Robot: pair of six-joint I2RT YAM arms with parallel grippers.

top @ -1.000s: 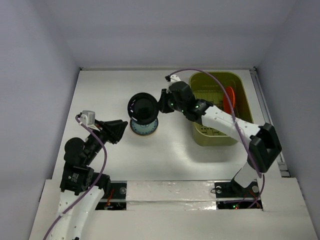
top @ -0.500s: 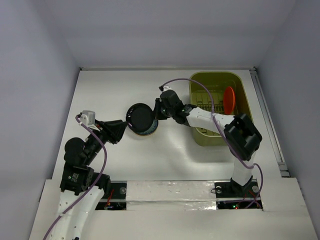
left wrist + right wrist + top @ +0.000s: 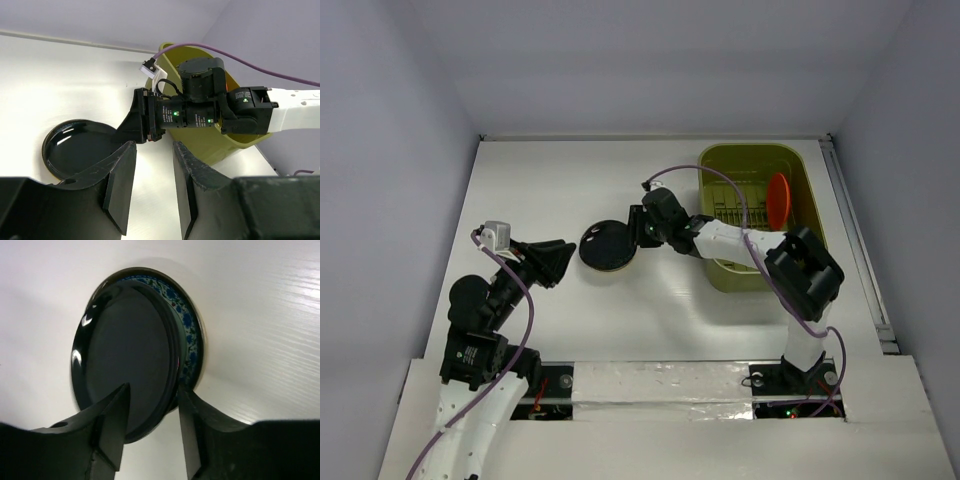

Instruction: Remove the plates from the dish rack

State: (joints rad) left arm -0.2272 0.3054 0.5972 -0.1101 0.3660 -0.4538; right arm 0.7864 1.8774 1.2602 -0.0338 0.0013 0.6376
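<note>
Walls (image 3: 400, 120) of pale grey close in three sides of a white table (image 3: 540, 180), which is glossy enough to glare in the wrist views. Toward its far right stands the olive-green dish rack (image 3: 745, 278). The right arm (image 3: 800, 270) reaches across it and hides much of the ribbed insert. One orange-red plate (image 3: 778, 200) stands on edge inside. Left of the rack, at mid-table, a dark glossy plate (image 3: 604, 243) lies on a blue-patterned plate (image 3: 189, 322), of which only the rim peeks out. Whatever lies lower is covered, bar a pale sliver seen from above. The right gripper (image 3: 152, 390) straddles the dark plate's rack-side rim, jaws parted wider than the rim and not pinching it. The left gripper (image 3: 154, 150) hovers just beside the stack, partly open and empty. A purple cable (image 3: 280, 73) loops over the right arm.
</note>
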